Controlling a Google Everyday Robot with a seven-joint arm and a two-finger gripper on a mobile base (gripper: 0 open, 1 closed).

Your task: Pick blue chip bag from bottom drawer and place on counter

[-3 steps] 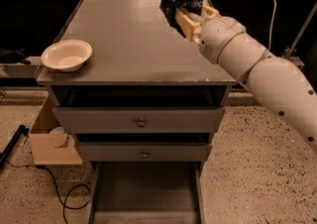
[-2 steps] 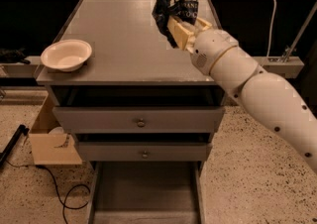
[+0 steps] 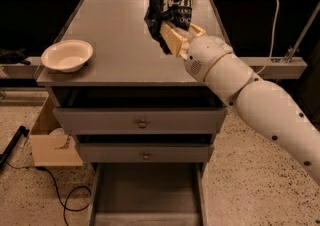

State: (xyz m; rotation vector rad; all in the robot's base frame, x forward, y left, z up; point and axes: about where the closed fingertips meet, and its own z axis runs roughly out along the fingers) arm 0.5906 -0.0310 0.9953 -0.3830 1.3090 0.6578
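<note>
The blue chip bag (image 3: 169, 11) is a crinkly dark navy bag with white lettering, held upright over the right rear part of the counter (image 3: 115, 40). My gripper (image 3: 177, 34) is shut on its lower edge, tan fingers (image 3: 171, 38) clamping the foil, with the white arm reaching in from the lower right. Whether the bag's bottom touches the counter I cannot tell. The bottom drawer (image 3: 147, 195) stands pulled out at the lower centre, its flat grey floor bare.
A white bowl (image 3: 67, 55) sits on the counter's front left corner. Two upper grey drawers with round knobs (image 3: 142, 123) are shut. An open cardboard box (image 3: 52, 137) and a black cable (image 3: 60, 190) lie on the speckled floor at left. A shelf rail runs behind.
My arm has carried the bag leftward and further over the counter, toward the middle of its right side. The bowl and drawers have not moved.
</note>
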